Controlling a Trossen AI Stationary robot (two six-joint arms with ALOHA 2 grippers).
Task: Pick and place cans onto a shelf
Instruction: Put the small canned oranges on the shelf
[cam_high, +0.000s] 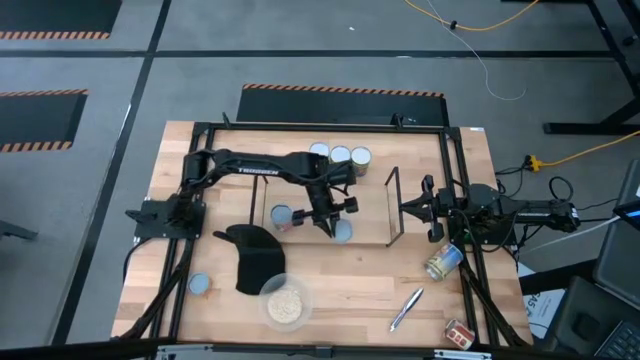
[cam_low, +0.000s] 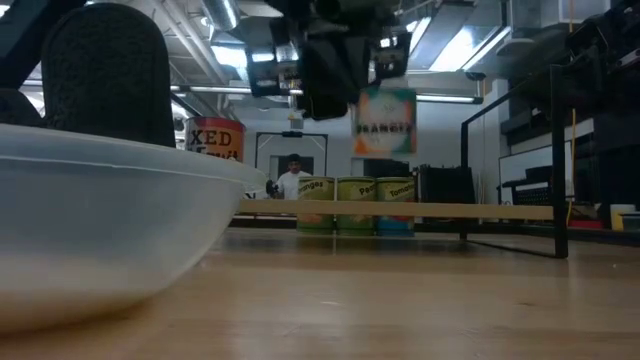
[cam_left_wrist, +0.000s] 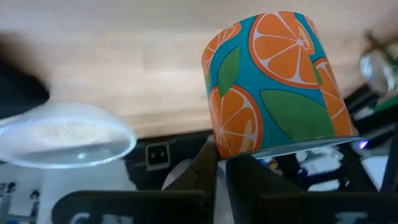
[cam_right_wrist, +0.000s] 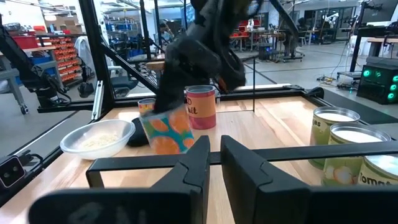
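We are carrying 1 orange-print can (cam_left_wrist: 273, 81) in the left gripper (cam_high: 328, 222), jaws clamped on its rim above the shelf (cam_high: 392, 210), so we should be lowering it level, probably beside the red-labelled can (cam_right_wrist: 200, 107).

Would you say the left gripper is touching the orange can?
Touching. The left wrist view shows the left gripper closed on the top rim of the orange can, its fingertips pinching the edge.
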